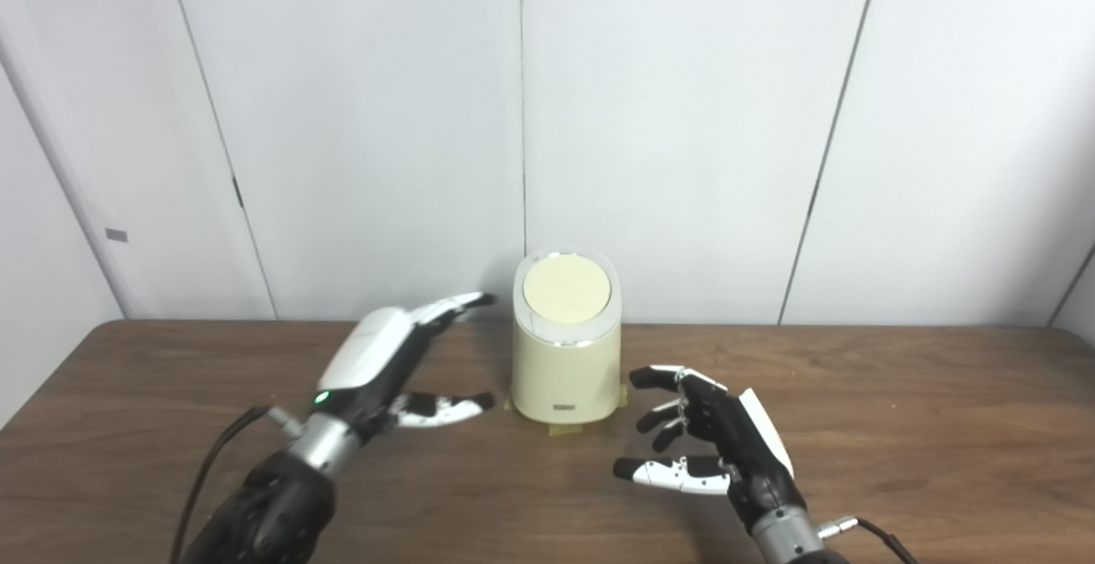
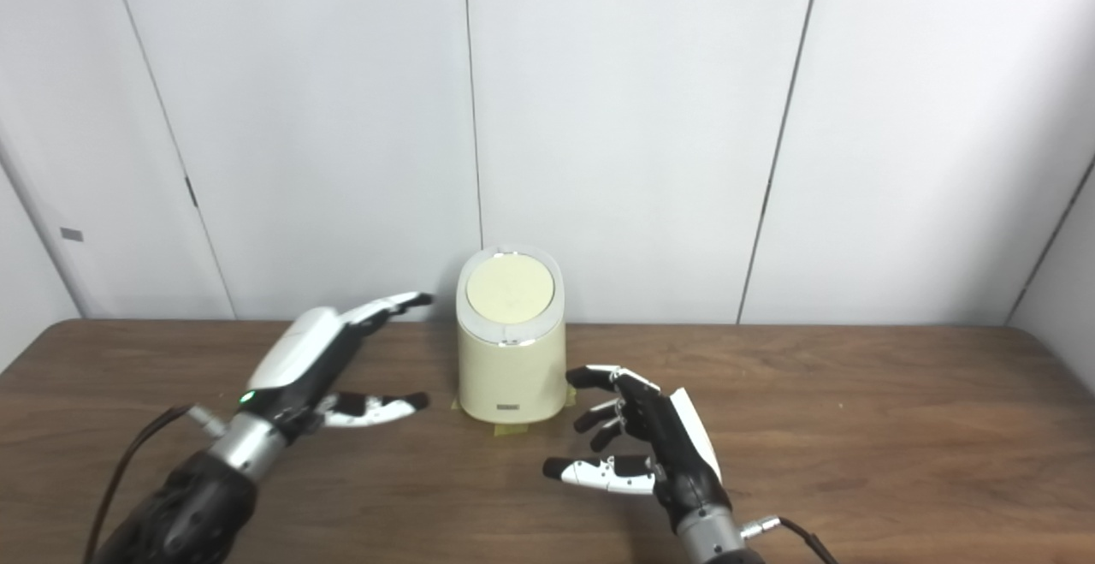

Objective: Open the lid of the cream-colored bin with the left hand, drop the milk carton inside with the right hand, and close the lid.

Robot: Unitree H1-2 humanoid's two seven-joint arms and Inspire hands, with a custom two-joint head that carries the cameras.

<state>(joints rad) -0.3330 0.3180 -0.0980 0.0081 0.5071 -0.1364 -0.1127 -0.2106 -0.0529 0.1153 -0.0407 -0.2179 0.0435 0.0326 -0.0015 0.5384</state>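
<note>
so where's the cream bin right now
The cream bin stands lid shut at the table's far middle, between the left hand and right hand.

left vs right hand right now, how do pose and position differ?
The left hand is raised above the table, white back facing up, fingers stretched toward the bin; the right hand sits lower and nearer the camera, dark palm facing the bin, fingers more curled. The left hand is level with the bin's upper half; the right is in front of its base. Both are open, empty and not touching the bin, whose lid is closed.
</note>
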